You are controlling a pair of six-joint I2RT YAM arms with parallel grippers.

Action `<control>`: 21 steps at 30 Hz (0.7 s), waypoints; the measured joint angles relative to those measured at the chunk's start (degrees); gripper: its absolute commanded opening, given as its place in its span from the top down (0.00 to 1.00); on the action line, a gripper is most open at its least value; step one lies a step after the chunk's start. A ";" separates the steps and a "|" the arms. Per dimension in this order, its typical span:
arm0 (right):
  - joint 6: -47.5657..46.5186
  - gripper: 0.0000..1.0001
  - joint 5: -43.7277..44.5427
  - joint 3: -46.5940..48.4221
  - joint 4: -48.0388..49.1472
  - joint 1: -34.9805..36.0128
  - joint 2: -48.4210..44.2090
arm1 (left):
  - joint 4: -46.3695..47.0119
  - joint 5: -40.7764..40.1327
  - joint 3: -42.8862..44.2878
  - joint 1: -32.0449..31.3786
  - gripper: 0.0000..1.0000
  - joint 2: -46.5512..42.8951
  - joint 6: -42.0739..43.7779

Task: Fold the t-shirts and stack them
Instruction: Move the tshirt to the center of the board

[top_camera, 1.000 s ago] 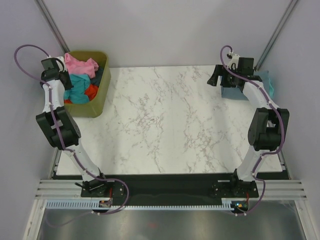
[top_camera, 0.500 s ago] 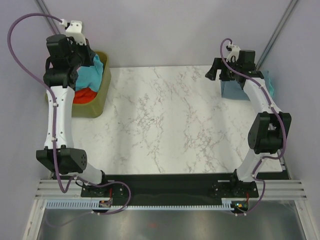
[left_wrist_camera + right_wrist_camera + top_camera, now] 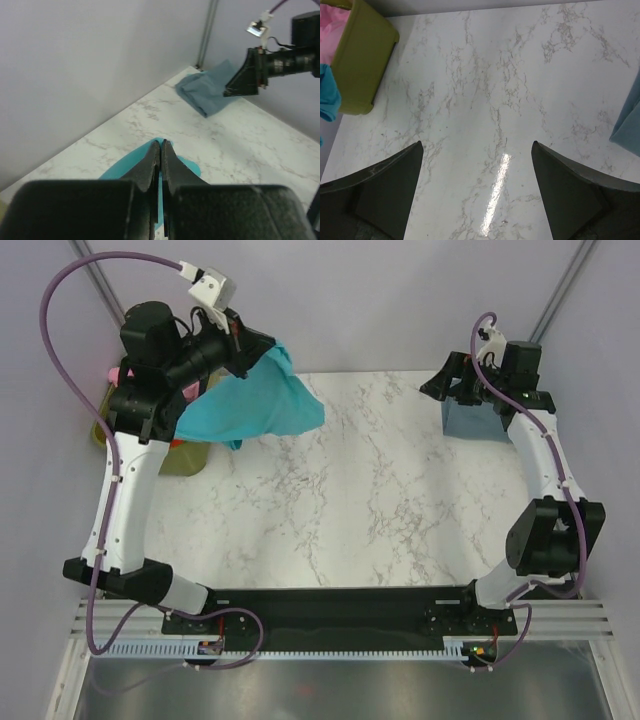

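My left gripper point(image 3: 265, 348) is raised over the table's back left corner, shut on the bright teal t-shirt point(image 3: 255, 405), which hangs from it in the air. In the left wrist view the closed gripper point(image 3: 161, 145) pinches teal cloth point(image 3: 129, 162). A pink t-shirt point(image 3: 332, 22) lies in the olive bin point(image 3: 362, 65), and a bit of orange-red cloth point(image 3: 176, 443) shows beside my arm. The folded grey-blue t-shirt point(image 3: 470, 418) lies at the back right. My right gripper point(image 3: 440, 380) hovers by it, open and holding nothing point(image 3: 477, 144).
The olive-green bin point(image 3: 188, 458) stands at the back left, mostly hidden by my left arm. A purple wall runs along the back of the marble table point(image 3: 350, 510), with metal posts in the corners.
My left arm rose out of the bin with the teal t-shirt and swung right, over the table's back left. The right arm shifted slightly right, its gripper staying open.
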 measured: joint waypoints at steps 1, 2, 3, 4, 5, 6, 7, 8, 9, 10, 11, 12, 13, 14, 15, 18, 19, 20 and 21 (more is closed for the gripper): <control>0.17 0.02 -0.42 -0.33 -0.04 0.07 -0.26 | -0.07 0.79 0.44 -1.57 0.98 0.15 0.00; 0.26 0.02 -0.76 -0.61 -0.09 0.07 -0.68 | -0.24 1.27 1.07 -2.64 0.98 0.39 -0.02; 0.31 0.02 -1.03 -0.81 -0.20 0.17 -1.16 | -0.24 1.79 2.05 -3.96 0.98 0.87 -0.02; 0.33 0.02 -1.16 -1.01 -0.31 0.24 -1.79 | -0.20 2.34 3.32 -5.11 0.98 1.40 -0.02; 0.33 0.02 -1.27 -1.33 -0.31 0.31 -2.75 | -0.13 2.56 4.98 -6.25 0.98 2.16 -0.02; 0.33 0.02 -1.33 -1.73 -0.31 0.33 -3.80 | -0.11 2.67 6.54 -7.45 0.98 2.91 -0.02; 0.33 0.02 -1.49 -2.19 -0.26 0.33 -5.03 | 0.13 2.75 7.96 -8.55 0.98 3.72 -0.02; 0.31 0.02 -1.55 -2.67 -0.11 0.33 -6.08 | 0.22 2.82 9.03 -9.51 0.98 4.35 -0.02; 0.28 0.02 -1.66 -3.30 -0.04 0.33 -7.50 | 0.37 2.91 9.90 -10.58 0.98 5.07 -0.02; 0.26 0.02 -1.79 -4.04 0.11 0.33 -8.81 | 0.68 3.08 10.38 -11.63 0.98 5.84 -0.04; 0.22 0.02 -2.01 -4.59 0.11 0.33 -9.77 | 1.20 3.39 10.47 -12.41 0.97 6.54 -0.07; 0.20 0.02 -2.14 -5.18 0.15 0.33 -10.75 | 1.49 3.74 10.45 -13.07 0.94 7.30 -0.17; 0.15 0.02 -2.29 -5.95 0.31 0.33 -11.80 | 1.55 3.93 10.34 -13.49 0.93 8.00 -0.31; 0.13 0.02 -2.40 -6.47 0.31 0.33 -12.39 | 2.03 3.93 9.55 -13.77 0.93 8.66 -0.46; 0.13 0.02 -2.58 -7.10 0.42 0.28 -13.03 | 2.34 3.76 8.48 -13.84 0.93 9.27 -0.70; 0.09 0.02 -2.95 -9.14 0.50 -0.07 -14.16 | 2.49 2.16 4.22 -13.79 0.78 11.28 -1.22; 0.07 0.02 -3.04 -9.79 0.48 -0.20 -14.32 | 2.49 1.70 3.26 -13.77 0.54 12.00 -1.16; 0.07 0.02 -3.13 -10.21 0.44 -0.35 -14.36 | 2.43 0.85 1.86 -13.75 0.47 12.74 -1.01; -0.09 0.02 -3.21 -10.67 0.39 -0.48 -14.36 | 2.23 0.35 0.76 -13.75 0.38 13.31 -1.29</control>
